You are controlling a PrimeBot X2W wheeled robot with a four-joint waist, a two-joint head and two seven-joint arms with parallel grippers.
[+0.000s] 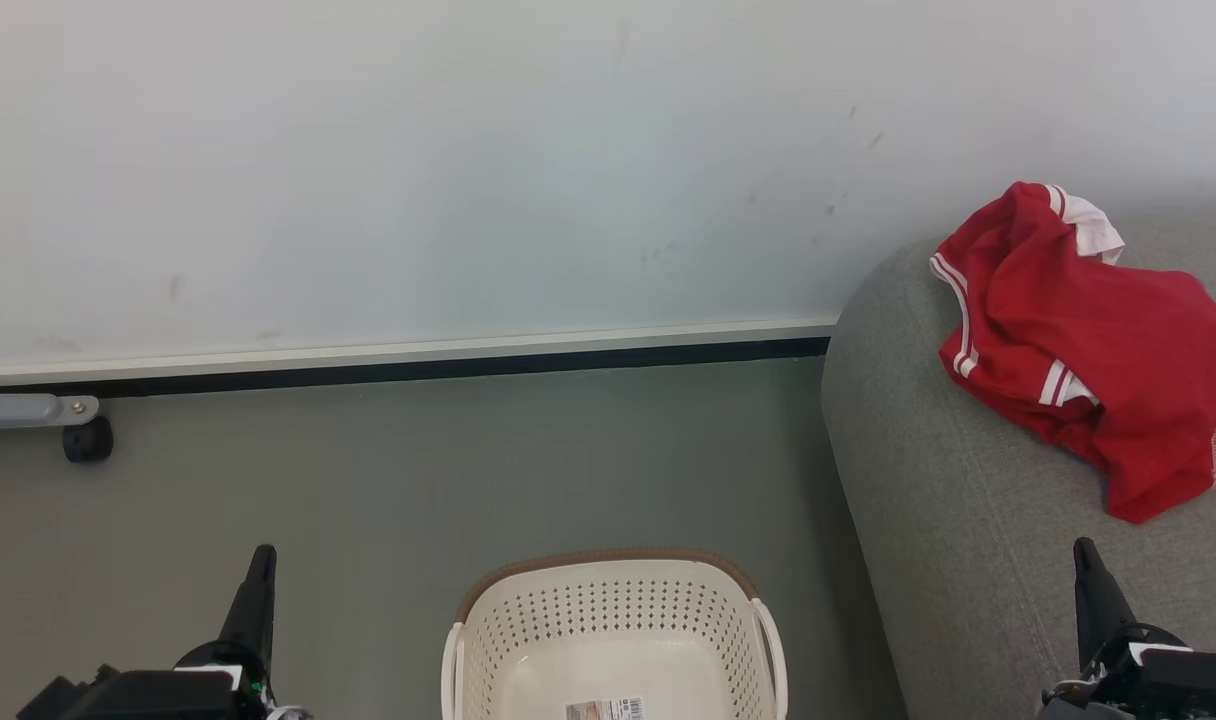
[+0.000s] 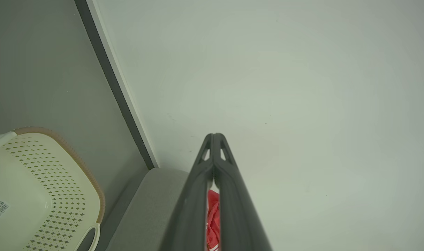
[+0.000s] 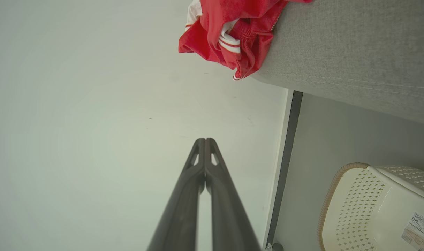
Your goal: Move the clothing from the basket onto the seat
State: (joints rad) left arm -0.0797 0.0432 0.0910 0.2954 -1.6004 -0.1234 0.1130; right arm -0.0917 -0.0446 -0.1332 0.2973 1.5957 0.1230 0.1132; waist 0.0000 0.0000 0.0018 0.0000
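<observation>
The red clothing (image 1: 1088,350) with white stripes lies bunched on the grey seat (image 1: 948,520) at the right, near the wall; it also shows as clothing (image 3: 233,38) on the seat (image 3: 355,59) and as a sliver of clothing (image 2: 213,219) between my left fingers. The cream basket (image 1: 616,640) stands on the floor at the bottom centre, holding nothing but a label; the basket (image 2: 41,195) and basket (image 3: 376,209) appear in both wrist views. My left gripper (image 1: 262,556) is shut at the lower left, over the floor. My right gripper (image 1: 1084,550) is shut over the seat's front.
A pale wall with a dark baseboard (image 1: 398,365) runs behind the grey floor (image 1: 418,470). A grey leg with a black caster (image 1: 86,438) stands at the far left by the wall.
</observation>
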